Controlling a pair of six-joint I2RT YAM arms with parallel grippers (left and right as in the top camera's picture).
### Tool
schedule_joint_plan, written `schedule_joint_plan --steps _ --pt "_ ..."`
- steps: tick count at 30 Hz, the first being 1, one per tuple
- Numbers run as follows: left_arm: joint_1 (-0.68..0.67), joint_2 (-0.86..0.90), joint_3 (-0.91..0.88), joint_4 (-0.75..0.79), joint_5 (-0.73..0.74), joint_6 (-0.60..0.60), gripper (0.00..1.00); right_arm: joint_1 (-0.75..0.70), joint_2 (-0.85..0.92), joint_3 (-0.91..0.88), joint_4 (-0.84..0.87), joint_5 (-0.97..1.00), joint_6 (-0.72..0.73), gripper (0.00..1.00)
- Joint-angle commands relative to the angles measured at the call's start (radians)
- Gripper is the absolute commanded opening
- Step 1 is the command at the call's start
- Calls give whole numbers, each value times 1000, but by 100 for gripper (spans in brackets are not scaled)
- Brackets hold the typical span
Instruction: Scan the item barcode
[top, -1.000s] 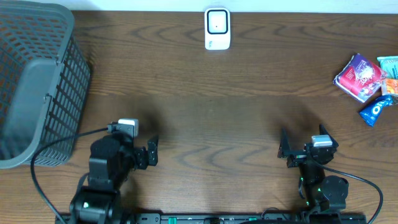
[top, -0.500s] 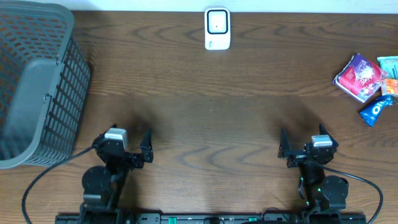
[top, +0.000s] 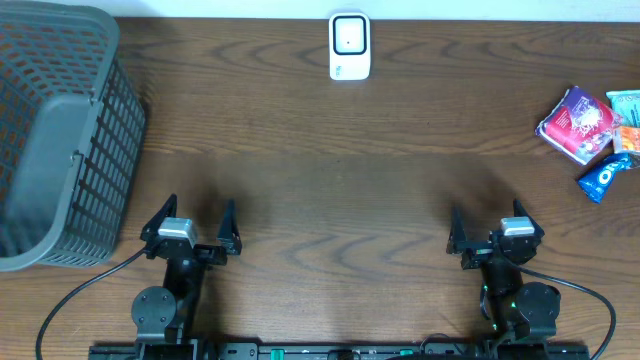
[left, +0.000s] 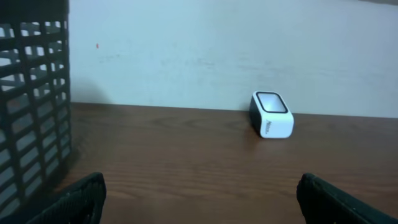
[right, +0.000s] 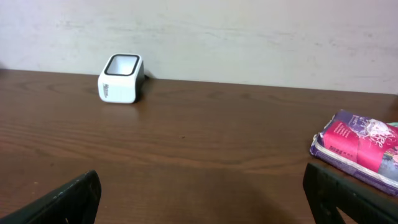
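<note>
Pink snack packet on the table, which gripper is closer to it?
Right. The right gripper sits nearer the robot and inward of the pink snack packet. The left gripper is far on the other side, beside the basket.

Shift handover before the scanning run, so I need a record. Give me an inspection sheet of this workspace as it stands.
Surface: dark wooden table, no spills seen.
Job's things: white scanner at the far edge; pink packet and blue Oreo packet far right, with others partly cut off by the frame.
Clutter: grey mesh basket at the left.
Grippers: left gripper and right gripper both open and empty.
Cables: black cable loops beside each arm base.
Surroundings: pale wall behind the table.
</note>
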Motion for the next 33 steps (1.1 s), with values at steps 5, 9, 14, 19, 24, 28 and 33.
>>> schedule_joint_plan --steps 5,9,14,19,24,28,33 --pt "16 -10 -3 -81 -29 10 98 -8 -7 -3 -2 -3 -11 99" --pt "16 -10 -3 -180 -30 21 98 -8 -7 -3 -2 -3 -11 99" --pt "40 -10 -3 -176 -35 44 98 -8 -7 -3 -2 -2 -12 99" --pt "56 -10 -3 -176 -31 90 98 -8 -7 -3 -2 -2 -12 99" --pt "57 -10 -3 -176 -29 150 98 -8 -7 -3 -2 -3 -11 99" --pt "57 -10 -3 -176 -29 152 98 -8 -7 -3 -2 -2 -12 99" --pt "57 -10 -3 -176 -29 153 98 -8 -7 -3 -2 -3 -11 99"
